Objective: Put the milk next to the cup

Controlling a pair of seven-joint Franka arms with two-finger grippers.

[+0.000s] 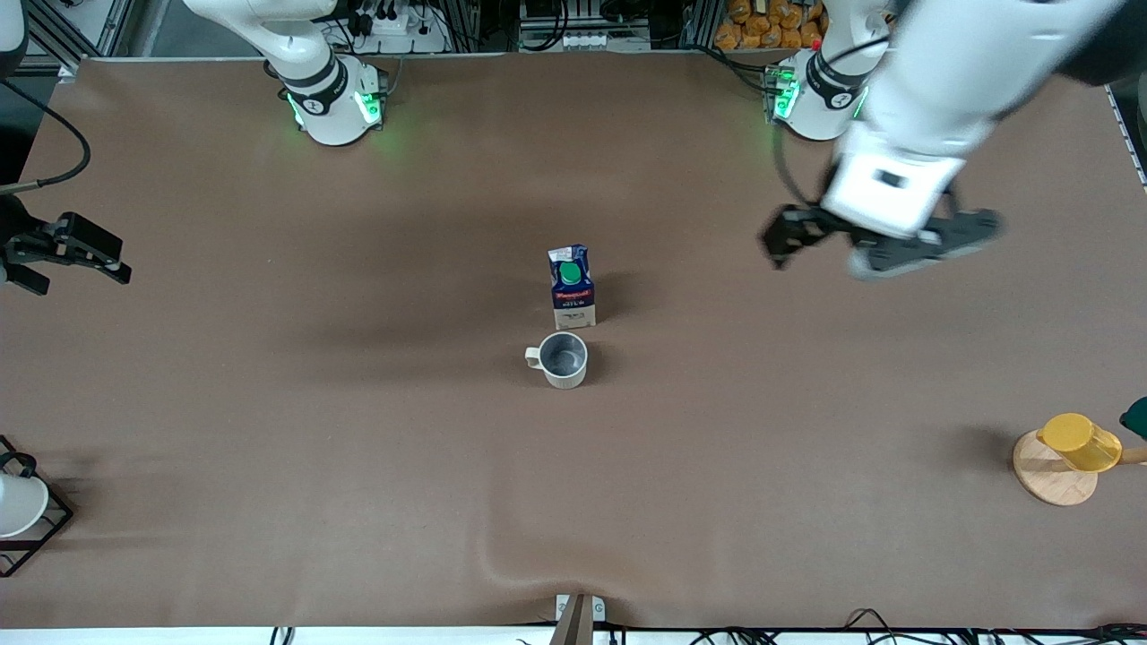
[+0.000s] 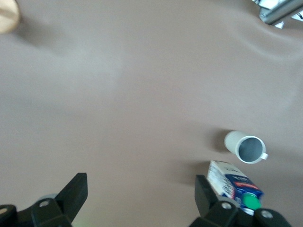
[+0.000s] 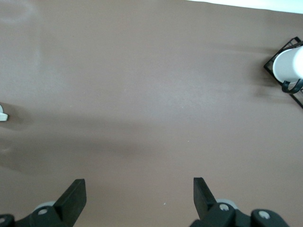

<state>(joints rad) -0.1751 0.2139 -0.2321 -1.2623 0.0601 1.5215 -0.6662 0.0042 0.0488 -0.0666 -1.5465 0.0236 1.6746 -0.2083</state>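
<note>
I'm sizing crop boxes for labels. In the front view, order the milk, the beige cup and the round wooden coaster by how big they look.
1. Wooden coaster, partly covered.
2. Milk and cup: too alike to rank.

White rounded arm links, black joint bands, green-lit bases; black two-finger left gripper point(image 1: 883, 242) and right gripper point(image 1: 72, 255), silver screws beside fingers point(image 2: 75, 194).

Milk point(image 1: 572, 287) label lettering unreadable; no legible text.
</note>
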